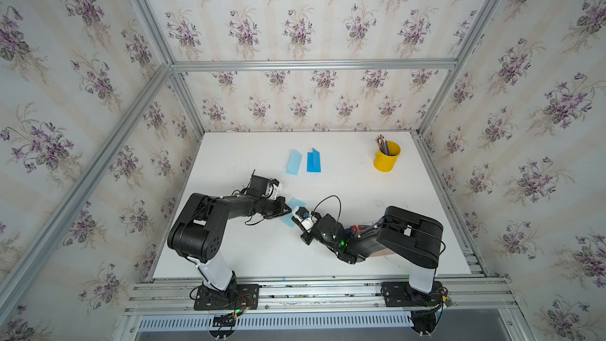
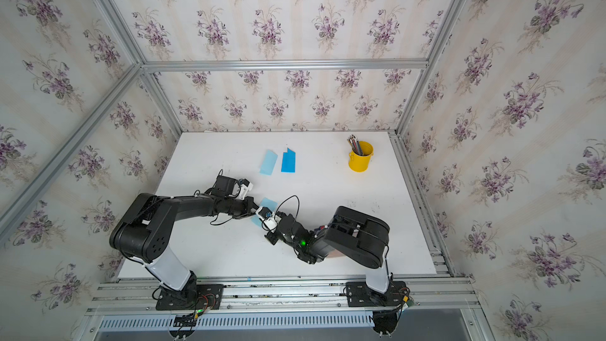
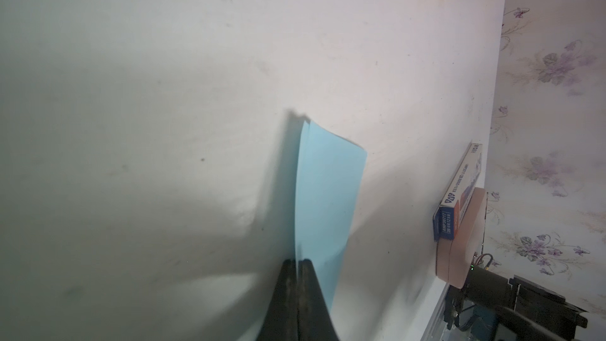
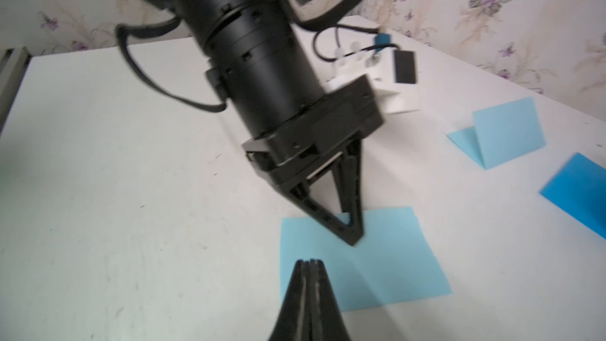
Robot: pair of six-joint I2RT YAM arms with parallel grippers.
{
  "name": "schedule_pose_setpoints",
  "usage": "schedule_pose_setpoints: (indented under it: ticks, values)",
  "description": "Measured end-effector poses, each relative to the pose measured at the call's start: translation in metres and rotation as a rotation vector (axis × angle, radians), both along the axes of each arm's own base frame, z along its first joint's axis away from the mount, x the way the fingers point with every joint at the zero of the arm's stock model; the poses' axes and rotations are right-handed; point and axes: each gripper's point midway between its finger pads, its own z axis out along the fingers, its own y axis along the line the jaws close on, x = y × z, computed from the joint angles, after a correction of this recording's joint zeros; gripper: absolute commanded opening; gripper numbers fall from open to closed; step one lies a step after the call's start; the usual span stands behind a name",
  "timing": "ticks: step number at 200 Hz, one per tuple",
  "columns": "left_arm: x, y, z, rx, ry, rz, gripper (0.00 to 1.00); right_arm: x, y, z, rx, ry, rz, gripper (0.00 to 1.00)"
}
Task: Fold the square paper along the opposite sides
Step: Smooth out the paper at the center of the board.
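The light blue square paper (image 4: 393,267) lies on the white table (image 1: 328,257) between my two arms, and shows in both top views (image 1: 296,203) (image 2: 270,203). My left gripper (image 3: 297,260) is shut on one edge of it, and the sheet (image 3: 328,191) curves from the jaws down to the table with two layers showing at its far end. The right wrist view shows the same left gripper (image 4: 353,241) standing on the sheet, which looks flat under it. My right gripper (image 4: 310,261) is shut with nothing between its fingers. Its tips are in the air above the paper. Its fingers are hidden under the wrist camera in both top views.
Two folded papers lie further back, one light blue (image 1: 293,162) and one darker blue (image 1: 313,161). A yellow cup of pencils (image 1: 387,157) stands at the back right. A small printed box (image 3: 459,198) on a pink block (image 3: 459,257) sits under my right arm.
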Motion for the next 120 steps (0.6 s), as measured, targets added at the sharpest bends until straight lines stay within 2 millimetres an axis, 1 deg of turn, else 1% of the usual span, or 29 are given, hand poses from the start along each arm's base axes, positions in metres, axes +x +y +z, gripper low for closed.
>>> schedule_pose_setpoints:
  ticks: [19,45,93,120]
  values:
    - [0.000,0.000,0.000,0.007,-0.001,0.021,0.00,0.021,-0.017,0.005,0.015,0.016,-0.102,0.00]
    - [0.000,-0.003,0.002,0.031,-0.018,0.039,0.00,0.045,-0.035,-0.001,0.004,0.059,-0.214,0.00]
    - [0.002,-0.006,0.003,0.048,-0.018,0.064,0.00,0.060,-0.047,-0.012,0.011,0.123,-0.275,0.00]
    - [0.002,-0.007,0.003,0.059,-0.029,0.067,0.00,0.066,-0.042,-0.023,0.013,0.162,-0.278,0.00]
